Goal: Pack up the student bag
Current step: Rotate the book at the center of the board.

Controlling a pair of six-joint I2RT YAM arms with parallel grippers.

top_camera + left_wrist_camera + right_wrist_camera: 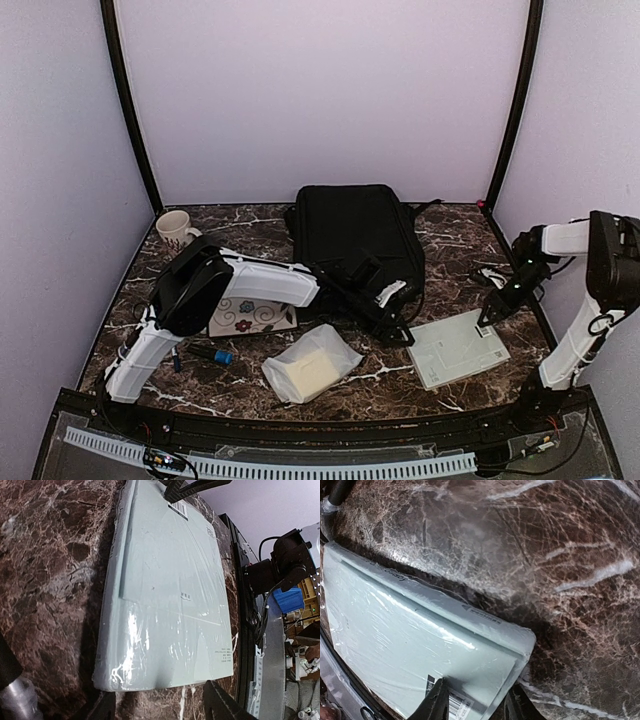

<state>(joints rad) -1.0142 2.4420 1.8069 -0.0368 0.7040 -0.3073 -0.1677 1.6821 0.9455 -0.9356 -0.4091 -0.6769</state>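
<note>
- A white wrapped packet (311,362) lies lower centre of the top view, and a pale green shrink-wrapped package (458,347) lower right.
- The left gripper (398,328) – fingers spread wide – sits just beside the package's left edge.
- The right gripper (490,322) straddles its upper right corner, fingers narrow – whether they pinch it, I cannot tell.
- The student bag (355,235) lies flat at centre, behind both grippers.

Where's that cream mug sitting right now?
In the overhead view, the mug stands far back on the left, just left of the black backpack.
</note>
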